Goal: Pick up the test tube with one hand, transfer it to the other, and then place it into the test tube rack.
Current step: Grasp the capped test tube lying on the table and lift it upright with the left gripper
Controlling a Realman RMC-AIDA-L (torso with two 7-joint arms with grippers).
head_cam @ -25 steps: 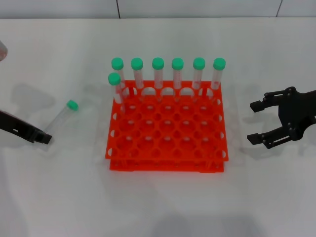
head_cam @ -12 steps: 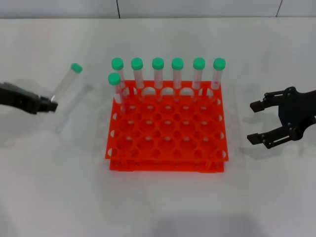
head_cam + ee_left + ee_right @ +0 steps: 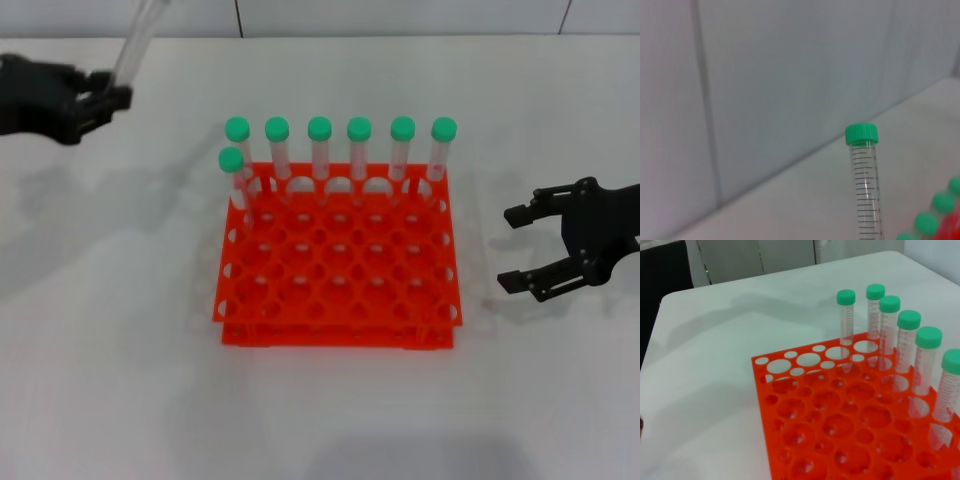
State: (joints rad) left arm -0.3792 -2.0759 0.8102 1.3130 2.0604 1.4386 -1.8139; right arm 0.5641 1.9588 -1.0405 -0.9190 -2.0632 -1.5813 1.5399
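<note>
Clear plastic with a green cap: the test tube is off the tabletop, so the pickup part looks done. The left gripper is up at the far left of the head view with its jaws clamped on the tube's lower end. The tube leans up and away from them, and its cap runs out of the top of that view; the left wrist view shows the cap and the graduated barrel against the wall.

What's left, as I read it, is the handover and the drop into the rack. The right gripper sits low beside the right edge of the test tube rack, jaws apart and holding nothing, well apart from the tube with the whole rack between them.

The orange-red rack has seven other green-capped tubes standing along its far side, six in the back row and one just in front at the left end, and plenty of free holes nearer the robot.
</note>
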